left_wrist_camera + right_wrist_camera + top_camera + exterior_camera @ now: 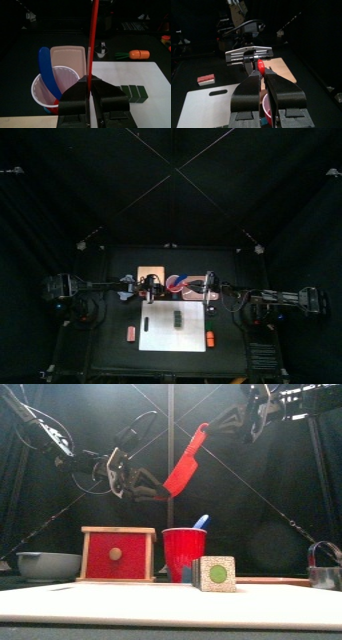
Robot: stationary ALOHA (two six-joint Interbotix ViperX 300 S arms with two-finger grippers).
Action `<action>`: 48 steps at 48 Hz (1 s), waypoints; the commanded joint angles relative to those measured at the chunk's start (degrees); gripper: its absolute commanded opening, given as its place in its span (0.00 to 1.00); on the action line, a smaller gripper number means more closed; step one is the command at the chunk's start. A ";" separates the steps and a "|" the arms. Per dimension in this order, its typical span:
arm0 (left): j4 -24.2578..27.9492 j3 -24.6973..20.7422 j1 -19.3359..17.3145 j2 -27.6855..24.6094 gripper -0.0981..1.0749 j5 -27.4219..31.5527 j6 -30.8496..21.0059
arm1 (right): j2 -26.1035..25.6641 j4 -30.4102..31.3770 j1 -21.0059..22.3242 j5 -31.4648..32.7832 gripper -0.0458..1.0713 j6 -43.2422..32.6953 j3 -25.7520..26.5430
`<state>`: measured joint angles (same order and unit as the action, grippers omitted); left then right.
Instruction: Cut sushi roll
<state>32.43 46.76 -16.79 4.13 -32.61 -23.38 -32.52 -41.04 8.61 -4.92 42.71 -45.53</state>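
The sushi roll (133, 92) is a short dark log lying on the white board (127, 72). In the top view the sushi roll (175, 315) lies mid-board. The front view shows the roll's pale end face with a green centre (214, 572). A red knife (187, 459) hangs high above the table, behind the board. My left gripper (144, 484) is shut on the knife's lower end; the left wrist view shows the knife edge-on (94, 30). My right gripper (260, 70) is shut on the knife's other end, facing the left gripper.
A red cup (185, 552) holding a blue utensil stands under the knife, next to a red wooden box (116, 554). A grey bowl (47, 564) is at far left. A reddish-brown bar (131, 333) and an orange-red stick (210, 338) flank the board (175, 333).
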 commanded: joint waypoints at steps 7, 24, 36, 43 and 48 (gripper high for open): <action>-0.53 1.14 4.22 3.52 0.39 5.54 -0.53 | 2.81 -4.75 -2.90 2.72 0.39 0.09 -2.99; -4.04 1.58 8.88 5.36 0.39 13.89 -0.53 | 9.32 -13.71 -5.63 5.19 0.39 0.18 -6.68; -4.92 1.23 9.58 5.36 0.39 14.59 -0.53 | 12.30 -14.33 -7.47 5.89 0.44 0.00 -5.71; -4.92 0.88 10.63 5.45 0.39 16.44 -0.53 | 12.48 -15.82 -8.17 5.89 0.57 0.00 -5.80; -4.92 0.62 11.25 5.63 0.39 17.93 -0.53 | 12.57 -16.61 -8.17 5.89 0.70 0.00 -5.71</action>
<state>27.60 48.87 -6.06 9.05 -15.21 -24.08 -19.16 -57.13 0.53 1.14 42.63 -52.29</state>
